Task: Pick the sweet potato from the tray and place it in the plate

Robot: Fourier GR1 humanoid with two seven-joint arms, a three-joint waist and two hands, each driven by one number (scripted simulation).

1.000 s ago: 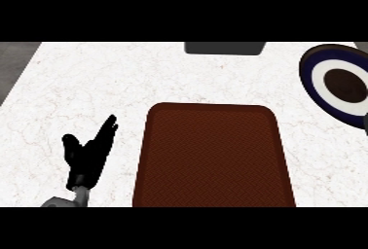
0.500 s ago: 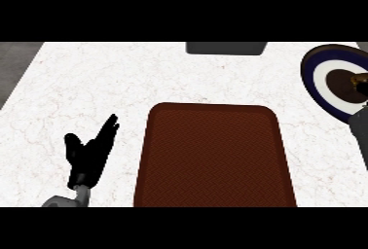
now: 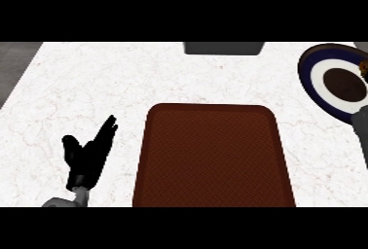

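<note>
The dark red-brown tray lies in the middle of the white marble counter and nothing shows on it. At the right edge lies the plate, with a dark blue rim, a white ring and a dark brown round middle. That brown patch is part of the plate, not the sweet potato. My left hand rests open on the counter left of the tray, fingers straight and pointing away. Only a strip of grey right forearm shows at the right edge below the plate. The right hand itself is out of view.
A dark grey box-like object sits at the counter's back edge. The counter ends at the left, where darker floor shows. Bare marble lies between the left hand and the back edge.
A grey right forearm has come into view at the right edge, over the plate's lower rim. The left hand, tray and plate have not moved.
</note>
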